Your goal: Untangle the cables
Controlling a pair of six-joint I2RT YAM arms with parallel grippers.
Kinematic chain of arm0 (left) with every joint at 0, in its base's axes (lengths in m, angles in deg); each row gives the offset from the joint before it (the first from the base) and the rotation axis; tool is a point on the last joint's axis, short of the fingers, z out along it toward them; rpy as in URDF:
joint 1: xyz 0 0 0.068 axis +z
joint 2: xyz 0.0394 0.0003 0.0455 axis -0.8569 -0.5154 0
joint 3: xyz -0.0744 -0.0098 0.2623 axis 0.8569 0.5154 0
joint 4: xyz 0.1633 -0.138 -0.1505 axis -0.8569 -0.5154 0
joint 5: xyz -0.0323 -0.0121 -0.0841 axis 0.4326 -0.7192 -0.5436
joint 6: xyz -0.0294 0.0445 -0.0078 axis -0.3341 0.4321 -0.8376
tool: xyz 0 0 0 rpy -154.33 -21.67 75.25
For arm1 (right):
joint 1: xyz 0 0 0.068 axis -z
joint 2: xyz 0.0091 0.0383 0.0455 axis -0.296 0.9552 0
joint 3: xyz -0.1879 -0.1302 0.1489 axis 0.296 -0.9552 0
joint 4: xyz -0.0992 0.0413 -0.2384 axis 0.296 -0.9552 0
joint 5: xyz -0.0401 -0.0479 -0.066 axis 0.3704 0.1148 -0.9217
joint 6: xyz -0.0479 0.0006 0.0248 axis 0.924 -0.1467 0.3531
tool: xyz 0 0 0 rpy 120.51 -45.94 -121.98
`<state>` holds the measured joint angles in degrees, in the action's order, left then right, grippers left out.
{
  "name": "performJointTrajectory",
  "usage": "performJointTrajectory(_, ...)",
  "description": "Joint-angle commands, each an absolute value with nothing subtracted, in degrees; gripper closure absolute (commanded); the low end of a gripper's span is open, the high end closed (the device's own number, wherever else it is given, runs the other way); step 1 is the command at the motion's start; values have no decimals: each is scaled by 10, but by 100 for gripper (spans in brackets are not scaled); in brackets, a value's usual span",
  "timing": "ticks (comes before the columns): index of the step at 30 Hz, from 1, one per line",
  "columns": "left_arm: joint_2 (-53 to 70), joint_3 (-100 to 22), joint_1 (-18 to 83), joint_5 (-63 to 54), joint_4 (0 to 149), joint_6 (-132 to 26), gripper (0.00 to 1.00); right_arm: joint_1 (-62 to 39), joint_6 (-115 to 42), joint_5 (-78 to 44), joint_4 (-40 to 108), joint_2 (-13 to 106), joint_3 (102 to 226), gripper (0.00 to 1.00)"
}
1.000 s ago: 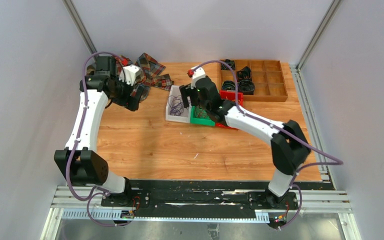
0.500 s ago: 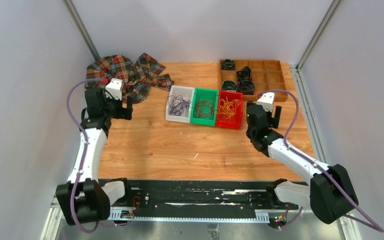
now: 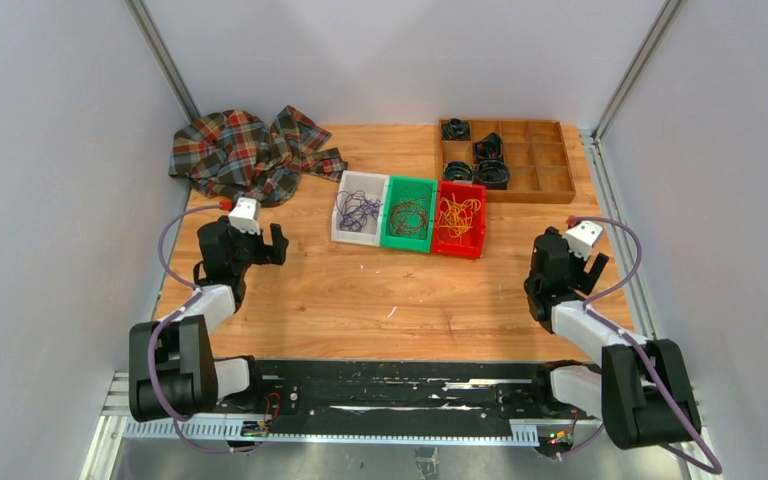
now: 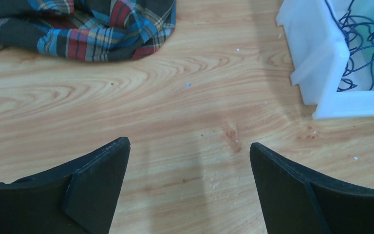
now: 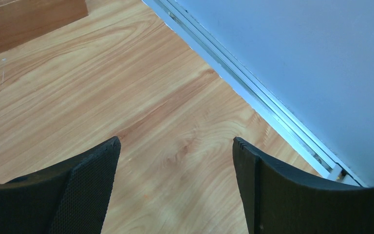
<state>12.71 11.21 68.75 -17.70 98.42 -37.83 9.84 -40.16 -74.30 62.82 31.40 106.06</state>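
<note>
While cables (image 3: 407, 217) lie seemingly sorted in bins (image 3: 355, 239), left tool (image 4: 187, 146) and right tool (image 5: 175, 141) gape empty.

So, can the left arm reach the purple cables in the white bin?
Probably yes: its fingers are open and empty; only bare table separates them from the purple cables in the white bin.

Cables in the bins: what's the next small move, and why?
Probably none beyond parking: purple cables lie in the white bin, red cables in the green bin, yellow-orange cables in the red bin, each colour apart. The left gripper and right gripper are open, empty and clear of the bins.
</note>
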Motion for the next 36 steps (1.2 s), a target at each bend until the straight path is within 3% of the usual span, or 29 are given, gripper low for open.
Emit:
performJointTrajectory(1,99,168,689,-210,1222,-427,2,120,-387,-695,753,359,1042,15)
performJointTrajectory(4,61,229,690,-204,1393,-454,2,120,-369,-683,795,401,1044,15)
performJointTrajectory(8,87,245,685,-197,1389,-438,2,119,-324,-598,808,397,1040,15)
performJointTrajectory(12,76,304,647,-126,1478,-408,2,114,-272,-485,874,403,1010,15)
performJointTrajectory(15,20,317,606,-90,1574,-387,2,96,-218,-463,1092,503,964,14)
performJointTrajectory(19,68,219,602,-84,1312,-367,2,97,-246,-485,940,464,1007,12)
performJointTrajectory(22,42,235,601,-81,1392,-384,2,110,-253,-473,938,463,1010,12)
performJointTrajectory(24,59,226,601,-82,1343,-376,2,110,-252,-472,944,463,1008,12)
performJointTrajectory(36,50,231,600,-77,1367,-383,2,110,-252,-473,946,464,1007,12)
